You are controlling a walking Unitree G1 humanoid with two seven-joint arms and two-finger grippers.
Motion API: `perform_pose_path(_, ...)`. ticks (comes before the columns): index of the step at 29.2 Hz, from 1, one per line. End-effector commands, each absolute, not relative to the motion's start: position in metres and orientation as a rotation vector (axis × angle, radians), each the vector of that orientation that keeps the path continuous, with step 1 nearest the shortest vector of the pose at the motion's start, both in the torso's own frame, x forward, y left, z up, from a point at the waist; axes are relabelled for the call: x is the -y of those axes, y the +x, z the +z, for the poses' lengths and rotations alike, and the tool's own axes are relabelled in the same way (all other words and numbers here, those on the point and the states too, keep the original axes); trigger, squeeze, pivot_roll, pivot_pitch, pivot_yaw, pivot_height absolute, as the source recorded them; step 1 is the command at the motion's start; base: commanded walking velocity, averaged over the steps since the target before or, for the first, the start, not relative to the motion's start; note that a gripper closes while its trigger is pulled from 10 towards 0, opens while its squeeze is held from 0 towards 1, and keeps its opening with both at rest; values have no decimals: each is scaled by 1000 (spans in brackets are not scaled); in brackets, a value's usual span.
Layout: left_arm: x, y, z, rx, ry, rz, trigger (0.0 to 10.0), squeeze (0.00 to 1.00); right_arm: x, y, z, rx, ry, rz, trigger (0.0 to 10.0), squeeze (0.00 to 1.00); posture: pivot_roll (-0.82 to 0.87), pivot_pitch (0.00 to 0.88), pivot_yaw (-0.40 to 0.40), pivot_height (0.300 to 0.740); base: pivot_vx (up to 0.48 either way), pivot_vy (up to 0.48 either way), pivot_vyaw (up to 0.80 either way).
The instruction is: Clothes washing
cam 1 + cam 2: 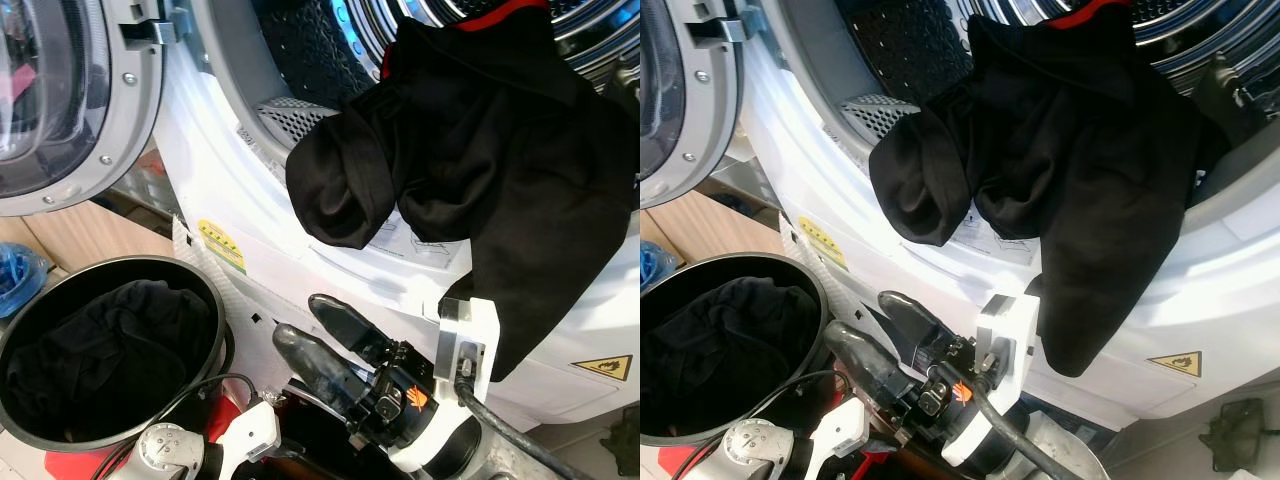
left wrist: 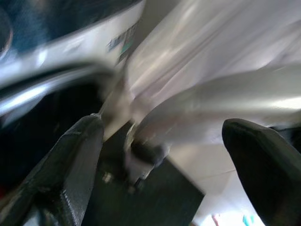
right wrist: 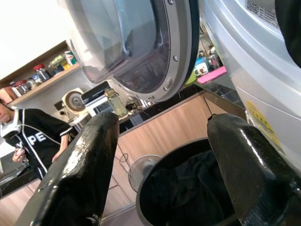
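While a black garment [image 1: 470,170] hangs half out of the washing machine's drum mouth [image 1: 300,60], its length trailing down the white front panel, the right gripper [image 1: 320,335] waits just below it, fingers spread and empty. Beyond its fingertips sits a black bucket [image 1: 205,290] of dark laundry. The left gripper [image 2: 164,165], also spread, hangs lower and looks the farther of the two.
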State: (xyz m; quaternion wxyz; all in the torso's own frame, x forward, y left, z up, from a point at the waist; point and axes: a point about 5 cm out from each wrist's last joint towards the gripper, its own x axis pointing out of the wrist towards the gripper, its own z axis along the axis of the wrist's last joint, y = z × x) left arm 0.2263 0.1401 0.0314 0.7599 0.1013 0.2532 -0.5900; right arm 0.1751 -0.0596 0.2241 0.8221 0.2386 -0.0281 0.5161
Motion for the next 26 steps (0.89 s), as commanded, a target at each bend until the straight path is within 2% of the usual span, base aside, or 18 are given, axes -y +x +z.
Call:
perform_pose_path(1, -149, 233, 17, -600, 217, -1158, 10000, 0, 60, 173, 224, 53, 480, 1101, 10000, 0, -60, 189, -81, 740, 0, 0, 0)
perform_pose_path(12, -169, 223, -42, -845, 190, -795, 10000, 0, 57, 174, 222, 38, 447, 1122, 10000, 0, -68, 175, -76, 740, 0, 0, 0)
perform_pose_path(14, -175, 220, -51, -899, 166, -685, 10000, 0, 57, 175, 221, 41, 435, 1116, 10000, 0, -66, 173, -72, 740, 0, 0, 0)
perform_pose_path(19, -183, 211, -63, -964, 266, -555, 10000, 0, 54, 177, 219, 34, 416, 1112, 10000, 0, -73, 170, -70, 740, 0, 0, 0)
perform_pose_path(22, -185, 207, -68, -981, 337, -525, 10000, 0, 53, 178, 216, 18, 400, 1106, 10000, 0, -77, 173, -71, 740, 0, 0, 0)
perform_pose_path(26, -179, 210, -66, -958, 296, -522, 10000, 0, 52, 173, 212, -6, 397, 1122, 10000, 0, -80, 183, -78, 740, 0, 0, 0)
